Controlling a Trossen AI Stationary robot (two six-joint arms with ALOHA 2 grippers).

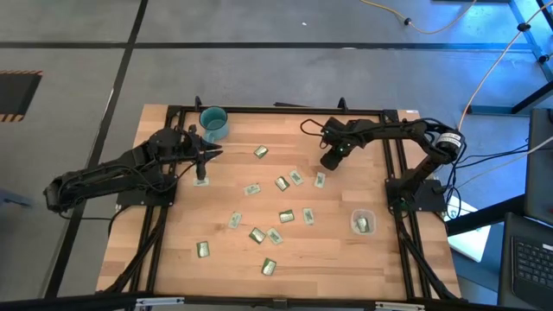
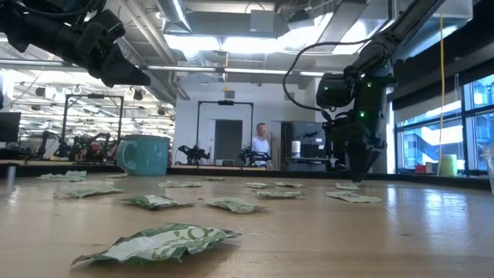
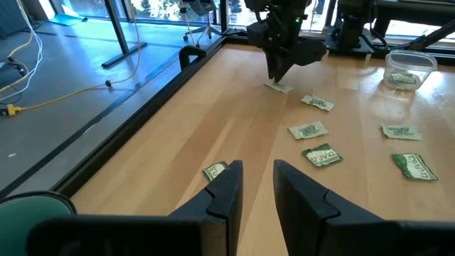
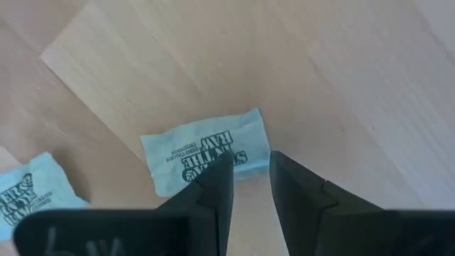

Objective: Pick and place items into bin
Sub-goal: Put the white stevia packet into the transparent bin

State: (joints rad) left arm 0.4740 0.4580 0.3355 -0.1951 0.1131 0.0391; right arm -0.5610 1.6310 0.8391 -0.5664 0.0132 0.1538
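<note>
Reaching in from the right side of the table, the right gripper (image 1: 329, 163) hangs just above a pale green packet (image 4: 205, 151), its 2 fingers (image 4: 213, 186) set a narrow gap apart and pinching nothing; that packet lies flat on the wood with another packet (image 4: 32, 188) near it. Across the table the left gripper (image 1: 210, 155) hovers beside the teal mug (image 1: 213, 122), fingers likewise narrowly parted and empty, with a packet (image 1: 202, 181) lying close below it. The clear bin (image 1: 363, 221) stands near the table's right edge, well apart from both grippers, with at least 1 packet inside. More packets lie scattered over the table (image 1: 328, 259). A person (image 2: 262, 143) stands far back in the room.
</note>
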